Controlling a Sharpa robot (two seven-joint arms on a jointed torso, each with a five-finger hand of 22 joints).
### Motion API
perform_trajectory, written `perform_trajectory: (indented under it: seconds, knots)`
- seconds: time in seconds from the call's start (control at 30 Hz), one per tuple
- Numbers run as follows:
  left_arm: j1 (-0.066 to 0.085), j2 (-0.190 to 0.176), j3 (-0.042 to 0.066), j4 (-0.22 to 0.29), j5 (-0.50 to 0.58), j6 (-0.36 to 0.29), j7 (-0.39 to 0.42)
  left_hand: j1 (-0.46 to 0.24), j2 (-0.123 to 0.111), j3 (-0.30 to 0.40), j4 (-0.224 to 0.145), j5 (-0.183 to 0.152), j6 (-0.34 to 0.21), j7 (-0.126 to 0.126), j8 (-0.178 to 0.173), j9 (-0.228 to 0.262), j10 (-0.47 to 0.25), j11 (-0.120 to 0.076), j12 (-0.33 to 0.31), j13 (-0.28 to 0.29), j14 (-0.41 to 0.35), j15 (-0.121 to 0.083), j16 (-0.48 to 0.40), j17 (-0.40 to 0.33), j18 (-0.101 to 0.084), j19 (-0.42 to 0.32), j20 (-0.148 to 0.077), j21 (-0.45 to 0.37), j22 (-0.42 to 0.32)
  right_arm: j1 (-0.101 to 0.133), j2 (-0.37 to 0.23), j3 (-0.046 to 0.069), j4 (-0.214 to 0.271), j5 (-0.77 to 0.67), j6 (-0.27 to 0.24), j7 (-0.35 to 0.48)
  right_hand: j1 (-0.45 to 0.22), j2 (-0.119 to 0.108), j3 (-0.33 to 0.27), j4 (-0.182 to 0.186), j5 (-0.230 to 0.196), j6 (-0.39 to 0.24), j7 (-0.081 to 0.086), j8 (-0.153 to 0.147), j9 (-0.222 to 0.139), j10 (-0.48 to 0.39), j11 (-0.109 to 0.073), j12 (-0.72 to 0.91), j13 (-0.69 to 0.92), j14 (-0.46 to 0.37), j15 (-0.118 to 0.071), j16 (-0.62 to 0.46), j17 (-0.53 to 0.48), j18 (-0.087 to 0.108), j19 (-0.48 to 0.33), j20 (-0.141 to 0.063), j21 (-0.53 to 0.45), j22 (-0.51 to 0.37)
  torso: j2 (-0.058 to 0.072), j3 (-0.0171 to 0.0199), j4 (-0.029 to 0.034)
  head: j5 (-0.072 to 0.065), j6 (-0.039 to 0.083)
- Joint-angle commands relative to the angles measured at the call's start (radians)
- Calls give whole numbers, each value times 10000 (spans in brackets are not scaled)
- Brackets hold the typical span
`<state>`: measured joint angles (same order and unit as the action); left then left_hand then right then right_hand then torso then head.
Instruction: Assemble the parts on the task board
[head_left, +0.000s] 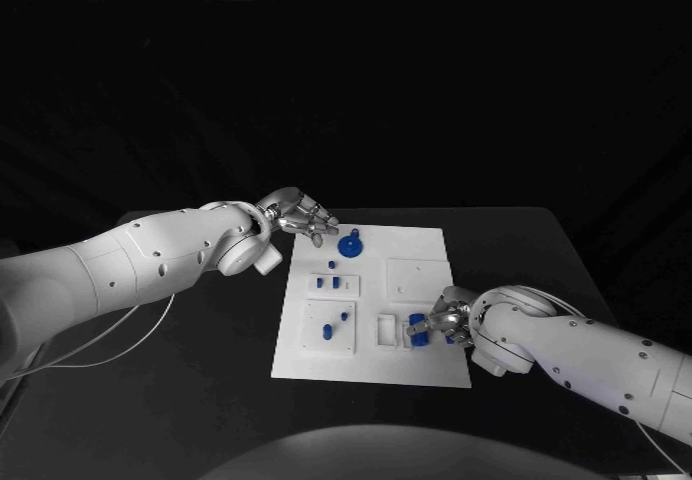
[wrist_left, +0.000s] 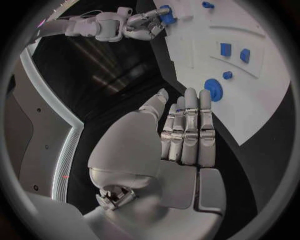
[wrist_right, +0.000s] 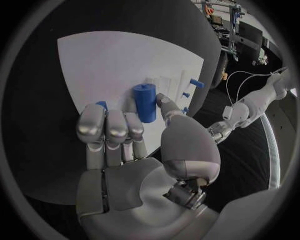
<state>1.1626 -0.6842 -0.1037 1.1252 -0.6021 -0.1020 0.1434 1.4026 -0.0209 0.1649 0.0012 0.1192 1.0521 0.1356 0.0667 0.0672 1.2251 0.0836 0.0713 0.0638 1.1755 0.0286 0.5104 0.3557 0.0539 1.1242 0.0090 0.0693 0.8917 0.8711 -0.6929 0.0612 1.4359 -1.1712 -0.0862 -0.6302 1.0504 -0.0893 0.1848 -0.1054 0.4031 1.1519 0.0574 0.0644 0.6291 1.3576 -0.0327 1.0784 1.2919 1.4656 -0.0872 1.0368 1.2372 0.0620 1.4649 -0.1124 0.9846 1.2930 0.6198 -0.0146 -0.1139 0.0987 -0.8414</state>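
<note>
The right hand (wrist_right: 134, 145) pinches a small blue plastic cylinder (wrist_right: 145, 102) above the white task board (head_left: 418, 270); rigid, light, likely slick, best gripped mid-body. The left hand (wrist_left: 181, 135) hovers empty, fingers straight

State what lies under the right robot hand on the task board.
Under the right robot hand sits a blue cylinder part that it holds, over the white task board. The board beneath the fingers is covered.

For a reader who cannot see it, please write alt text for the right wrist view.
The silver right hand holds a small blue cylinder part between thumb and fingers, above the white task board plate on the black table. More small blue parts stand near the plate's far edge.
</note>
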Motion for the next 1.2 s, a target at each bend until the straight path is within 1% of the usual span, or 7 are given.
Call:
perform_trajectory:
  seconds: [0.03, 0.33, 0.63, 0.83, 0.97, 1.07, 1.2]
  knots:
    - [-3, 28, 5, -1, -20, 151, 28, -39, 15, 7, 79, 16, -65, -33, -30, 7, -27, -3, -36, -8, 22, 11, -24, -9, -36, 41, -2, 5, -9, -20, -162, -59, 170, 428, -22, -90, 402, 488, 1225, -1114, -86, 96, -31, -11, -3879, 27, -50, -1, -19, 43, -81, -47, -19, 140, 552, -57, -53, -7, 6, 5, -6, 2, 31]
    - [-3, 30, 4, -30, -33, 163, 20, -39, 15, 7, 79, 16, -65, -33, -30, 7, -27, -3, -36, -8, 22, 11, -24, -9, -36, 41, -2, 5, -9, 293, -521, 192, 959, 1518, -95, -154, 380, 525, 1032, -911, -479, 180, -87, -11, -3848, 75, -84, -84, -115, 49, -103, -68, -40, 130, 554, -81, -82, -17, 23, -1, 6, 0, 27]
    - [-3, 22, 3, -5, -48, 182, 5, -39, 15, 7, 79, 16, -65, -33, -30, 7, -27, -3, -36, -8, 22, 11, -24, -9, -36, 41, -2, 5, -9, 368, -385, 279, 1144, 1935, 98, -223, 411, 595, 998, -889, -586, 218, -100, -11, -3842, 53, -89, -130, -153, 40, -108, -104, -63, 121, 545, -85, -108, -24, 23, -12, 29, 13, 20]
    - [-3, 26, 2, 5, -65, 227, -12, -39, 15, 7, 79, 16, -65, -33, -30, 7, -27, -3, -36, -8, 22, 11, -24, -9, -36, 41, -2, 5, -9, 374, -73, 239, 894, 1969, 477, -302, 325, 596, 886, -770, -864, 195, -102, -13, -3859, 34, -84, -169, -187, 38, -103, -119, -69, 120, 532, -84, -154, -39, 27, -6, 27, 40, -10]
    - [-3, 34, 2, 6, -70, 254, -17, -39, 15, 7, 79, 16, -65, -33, -30, 7, -27, -3, -36, -8, 22, 11, -24, -9, -36, 41, -2, 5, -9, 375, 165, 109, 669, 1904, 679, -340, 256, 596, 768, -599, -1214, 179, -103, -13, -3877, 26, -77, -199, -218, 36, -96, -137, -74, 126, 522, -77, -203, -58, 25, -4, 31, 43, -26]
    - [-3, 36, 2, 4, -72, 265, -17, -39, 15, 7, 79, 16, -65, -33, -30, 7, -27, -3, -36, -8, 22, 11, -24, -9, -36, 41, -2, 5, -9, 373, 318, 54, 509, 1760, 655, -324, 84, 601, 647, -321, -1684, 168, -106, -12, -3889, 25, -72, -226, -249, 38, -92, -150, -79, 127, 524, -73, -210, -59, 30, -2, 19, 62, -25]
    - [-3, 45, 1, 0, -73, 290, -16, -39, 15, 7, 79, 16, -65, -33, -30, 7, -27, -3, -36, -8, 22, 11, -24, -9, -36, 41, -2, 5, -9, 371, 520, 12, 267, 1615, 570, -281, -174, 567, 570, 41, -1904, 251, -139, -11, -3869, 47, -88, -244, -288, 41, -105, -169, -87, 128, 538, -84, -212, -59, 30, 1, 16, 63, -36]
